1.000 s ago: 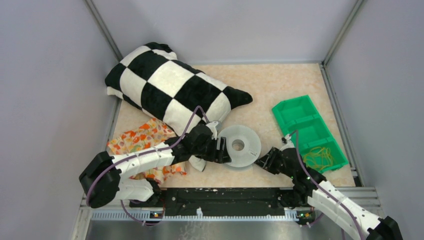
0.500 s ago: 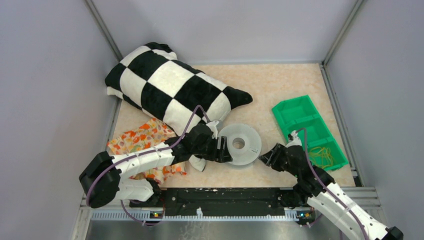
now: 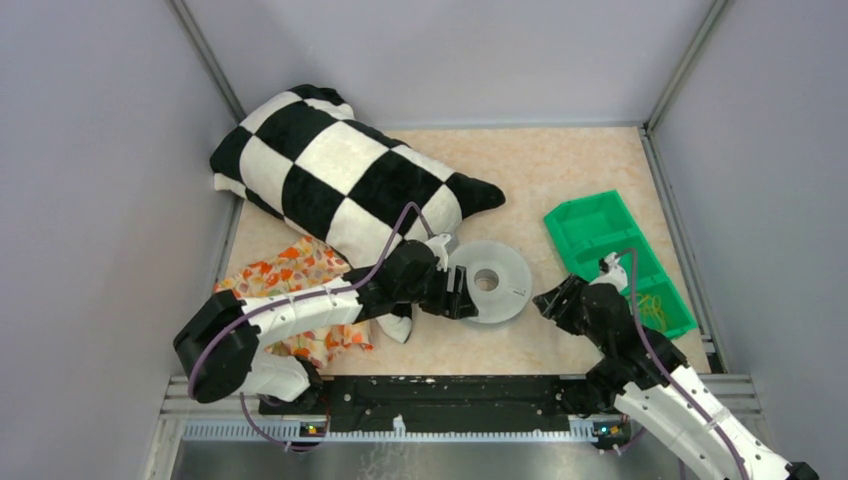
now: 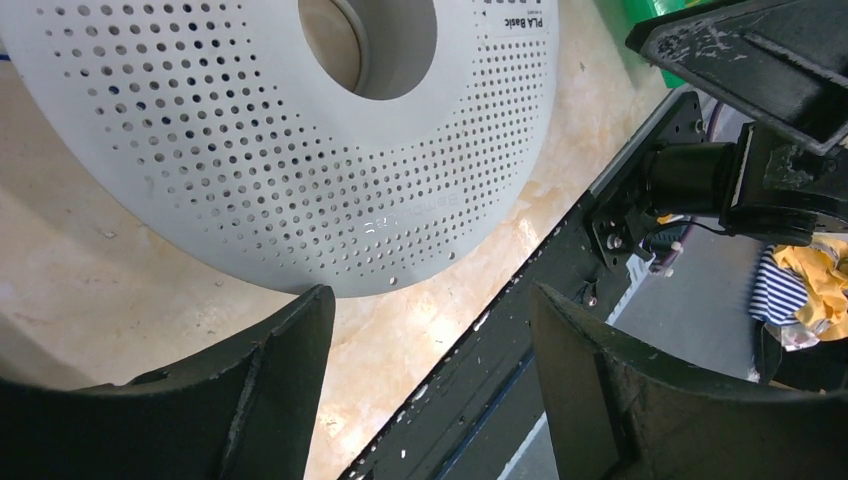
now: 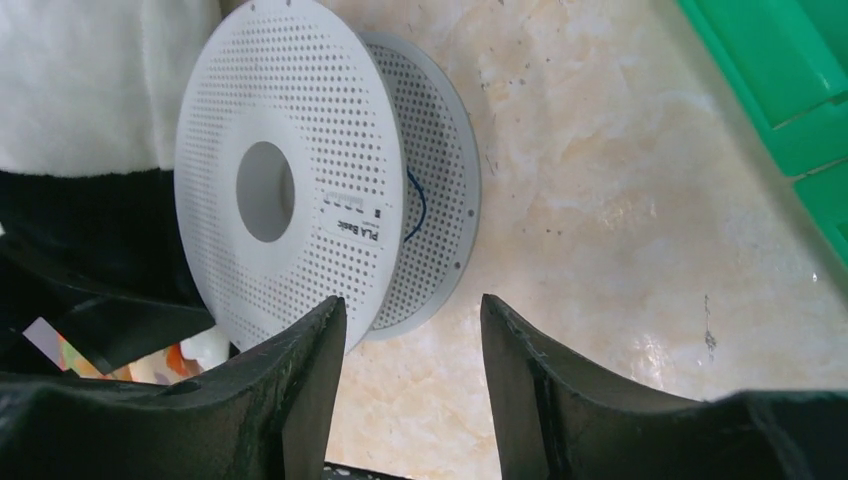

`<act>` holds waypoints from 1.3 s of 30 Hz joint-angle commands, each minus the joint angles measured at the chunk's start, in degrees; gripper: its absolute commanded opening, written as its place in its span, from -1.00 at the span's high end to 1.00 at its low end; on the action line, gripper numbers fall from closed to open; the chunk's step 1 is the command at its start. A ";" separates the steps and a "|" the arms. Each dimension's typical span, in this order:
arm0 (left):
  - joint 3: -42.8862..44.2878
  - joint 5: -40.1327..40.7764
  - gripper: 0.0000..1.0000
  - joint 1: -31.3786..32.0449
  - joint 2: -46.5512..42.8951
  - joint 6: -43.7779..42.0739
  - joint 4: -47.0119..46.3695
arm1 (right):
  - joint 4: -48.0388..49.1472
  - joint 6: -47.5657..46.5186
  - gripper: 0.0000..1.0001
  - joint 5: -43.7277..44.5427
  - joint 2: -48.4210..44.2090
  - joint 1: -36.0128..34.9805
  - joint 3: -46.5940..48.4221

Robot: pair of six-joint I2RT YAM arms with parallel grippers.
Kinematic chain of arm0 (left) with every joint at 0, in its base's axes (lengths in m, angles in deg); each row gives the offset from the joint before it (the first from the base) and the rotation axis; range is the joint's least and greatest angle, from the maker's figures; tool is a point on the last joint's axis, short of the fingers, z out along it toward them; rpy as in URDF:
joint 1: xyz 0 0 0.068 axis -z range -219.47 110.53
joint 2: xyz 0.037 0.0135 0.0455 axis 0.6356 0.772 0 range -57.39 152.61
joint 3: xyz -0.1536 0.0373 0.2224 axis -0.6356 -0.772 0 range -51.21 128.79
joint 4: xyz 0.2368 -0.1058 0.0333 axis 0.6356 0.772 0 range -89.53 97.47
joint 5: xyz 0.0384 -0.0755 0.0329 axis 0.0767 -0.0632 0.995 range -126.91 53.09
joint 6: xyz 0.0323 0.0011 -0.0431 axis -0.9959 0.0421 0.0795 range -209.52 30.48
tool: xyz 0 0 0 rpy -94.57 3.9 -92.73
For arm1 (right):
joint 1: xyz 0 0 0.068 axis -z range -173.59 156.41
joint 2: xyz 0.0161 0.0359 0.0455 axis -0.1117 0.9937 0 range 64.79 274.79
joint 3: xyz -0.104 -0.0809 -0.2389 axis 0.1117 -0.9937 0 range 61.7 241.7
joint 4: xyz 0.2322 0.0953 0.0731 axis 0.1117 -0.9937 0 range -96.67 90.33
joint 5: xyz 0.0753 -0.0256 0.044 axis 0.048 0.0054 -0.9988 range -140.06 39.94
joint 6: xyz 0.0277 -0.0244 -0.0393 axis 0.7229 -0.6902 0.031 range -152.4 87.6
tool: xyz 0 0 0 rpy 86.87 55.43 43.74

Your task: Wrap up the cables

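From above, two pincers are flanking one pale grey spool (image 3: 490, 282) on the tabletop (image 3: 560, 170); the left pincer (image 3: 460, 297) is sitting at the spool's rim, and the right pincer (image 3: 545, 300) is hovering just off the opposite rim; no cable is showing from here. One green bin (image 3: 590, 225) of three compartments is standing beyond and to the right of the right pincer, with a tangle of yellow rubber bands (image 3: 655, 308) in its nearest compartment; one checkered pillow (image 3: 340, 170) is lying beyond the left pincer, and one orange-patterned cloth (image 3: 280, 285) is lying to its left.

In the left wrist view, the fingers (image 4: 270, 400) are standing wide apart, released, gripping nothing; the spool's perforated flange is lying just ahead of the fingertips; one label (image 4: 525, 20) is reading "PLA Basic".

In the right wrist view, this pincer is also spread and gripping nothing; the spool is sitting ahead and to its left, showing two flanges and the same "PLA Basic" print; one thin dark cable (image 5: 413, 205) is running in the gap between the flanges.
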 commanded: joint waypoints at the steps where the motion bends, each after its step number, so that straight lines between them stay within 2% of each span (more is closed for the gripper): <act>1: 2.50 -0.31 -0.54 0.23 -0.17 -2.06 -2.68 | 1.15 1.28 -0.09 4.93 1.95 -0.39 5.85; 4: 3.44 -0.38 -0.54 0.24 -2.50 -3.19 1.59 | 4.02 -1.04 -0.22 6.34 4.96 -0.38 8.64; 9: 7.43 3.59 -0.55 0.23 -8.11 -6.93 12.75 | 6.32 -14.28 -0.50 8.90 16.88 -0.38 19.21; 12: 9.09 9.30 -0.56 0.23 -12.54 -8.66 17.44 | 3.65 -19.48 -0.83 14.19 24.16 -0.41 27.71; 14: 10.64 15.86 -0.57 0.23 -15.23 -8.71 19.87 | 3.35 -22.81 -0.97 16.95 27.52 -0.34 32.28; 18: 11.70 26.73 -0.68 0.23 -20.57 -5.84 21.80 | 1.40 -27.53 -0.97 20.14 32.49 -0.38 40.00; 20: 11.64 30.03 -0.69 0.23 -23.35 -5.64 21.70 | -0.74 -27.73 -0.97 22.75 34.33 -0.34 42.83; 23: 13.86 32.85 -0.81 0.14 -25.55 -5.74 23.85 | -4.18 -26.22 -0.97 25.75 36.11 -0.41 45.06; 25: 16.78 35.21 -0.95 0.14 -25.05 -5.90 27.28 | -5.73 -25.40 -0.97 26.18 36.83 -0.35 45.58; 28: 21.14 44.68 -0.97 -0.05 -22.42 -0.21 37.24 | -6.13 -25.15 -0.97 25.43 37.35 -0.38 44.39; 31: 24.26 47.28 -0.96 -1.00 -18.84 1.18 43.18 | -7.51 -22.39 -0.97 24.56 37.35 -0.37 41.69; 34: 25.90 46.95 -0.96 -1.35 -16.29 0.74 45.11 | -8.94 -20.37 -0.97 23.04 37.18 -0.35 39.77; 39: 25.60 50.91 -0.96 -1.37 -14.25 4.95 45.86 | -6.14 -24.76 -0.97 20.01 37.42 -0.36 38.16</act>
